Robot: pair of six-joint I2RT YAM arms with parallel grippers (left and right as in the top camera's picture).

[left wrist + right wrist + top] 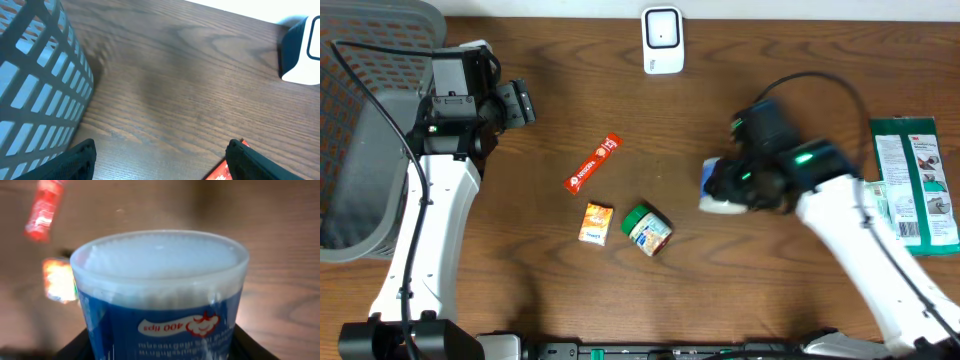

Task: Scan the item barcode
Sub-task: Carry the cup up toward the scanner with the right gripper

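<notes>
A blue tub of cotton swabs (160,295) with a clear lid fills the right wrist view. My right gripper (160,342) is shut on it, a dark finger against each side. From overhead the tub (716,192) pokes out to the left of the right gripper (728,186), right of the table's middle. The white barcode scanner (662,40) stands at the back edge, and its corner (302,50) shows in the left wrist view. My left gripper (159,150) is open over bare wood at the back left, holding nothing.
A red sachet (592,164), an orange packet (597,222) and a green-lidded jar (647,228) lie mid-table. A green package (917,180) lies at the right edge. A grey mesh basket (360,150) sits at the far left, close to the left arm.
</notes>
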